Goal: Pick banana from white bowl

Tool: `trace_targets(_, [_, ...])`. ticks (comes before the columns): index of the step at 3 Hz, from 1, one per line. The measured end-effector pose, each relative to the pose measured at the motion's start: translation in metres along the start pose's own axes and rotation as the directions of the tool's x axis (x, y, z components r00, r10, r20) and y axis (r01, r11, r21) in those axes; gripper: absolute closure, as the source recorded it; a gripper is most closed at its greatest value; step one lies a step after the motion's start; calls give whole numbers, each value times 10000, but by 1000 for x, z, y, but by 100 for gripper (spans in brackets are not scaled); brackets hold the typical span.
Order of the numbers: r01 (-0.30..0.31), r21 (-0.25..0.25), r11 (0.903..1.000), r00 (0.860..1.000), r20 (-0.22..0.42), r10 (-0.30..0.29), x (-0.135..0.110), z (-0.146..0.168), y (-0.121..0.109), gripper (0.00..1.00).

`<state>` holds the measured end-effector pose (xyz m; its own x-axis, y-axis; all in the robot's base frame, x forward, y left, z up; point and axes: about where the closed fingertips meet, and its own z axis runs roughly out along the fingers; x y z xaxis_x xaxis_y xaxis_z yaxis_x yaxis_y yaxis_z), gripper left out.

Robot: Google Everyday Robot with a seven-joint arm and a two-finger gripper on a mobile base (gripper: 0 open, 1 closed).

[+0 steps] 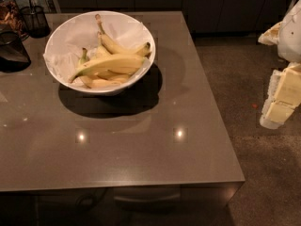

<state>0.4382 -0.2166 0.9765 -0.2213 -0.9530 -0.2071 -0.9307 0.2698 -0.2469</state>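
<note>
The white bowl [55, 31] stands at the back left of the table, lined with crumpled white paper. The banana [113, 62], the longest and thickest one, lies across the top of the pile, stem end at the lower left. A shorter banana with a dark tip [123, 48] lies behind it. A small green-stemmed banana [83, 56] sits at the left, and more bananas lie underneath. My gripper [282, 98] is a cream and white shape at the far right edge of the view, off the table over the floor, well away from the bowl and holding nothing I can see.
The grey glossy table [141, 140] has its right edge near the arm and its front edge at the bottom. Dark glass containers [11, 51] and a dark mesh cup [35, 20] stand at the far left. Speckled floor [244, 69] lies to the right.
</note>
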Motion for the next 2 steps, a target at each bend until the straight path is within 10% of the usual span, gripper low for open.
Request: trace_targets(2, [-453,20,9990,9981,-412,454,-14,8,-15,0])
